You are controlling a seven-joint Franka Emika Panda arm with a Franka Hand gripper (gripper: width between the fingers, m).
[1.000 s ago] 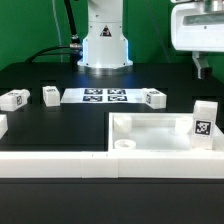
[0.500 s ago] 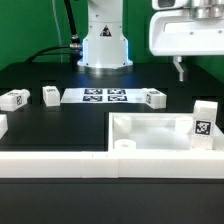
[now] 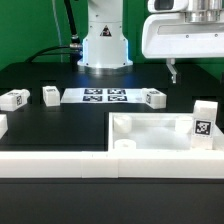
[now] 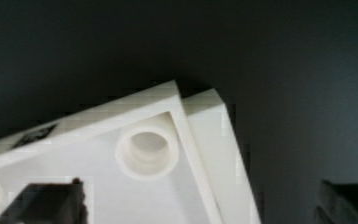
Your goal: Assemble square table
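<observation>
The square table's white top (image 3: 150, 128), a tray with a raised rim, lies at the front on the exterior view's right. A round socket (image 3: 124, 145) shows in its near corner. White tagged legs lie loose: two at the left (image 3: 14, 98) (image 3: 51, 95), one past the marker board (image 3: 155, 97), and one upright (image 3: 204, 122) by the top's right rim. My gripper (image 3: 178, 70) hangs high above the top's far side, open and holding nothing. In the wrist view a corner of the top (image 4: 87, 160) with its socket (image 4: 146, 150) lies below the open gripper (image 4: 194, 205).
The marker board (image 3: 105, 96) lies flat in the middle, in front of the robot's base (image 3: 104, 45). A long white border wall (image 3: 55, 162) runs along the front edge, with the top resting against it. Another white piece (image 3: 2, 125) sits at the far left.
My gripper has moved toward the exterior view's left, from the right edge to above the top's far side. It stays open. The parts have not moved.
</observation>
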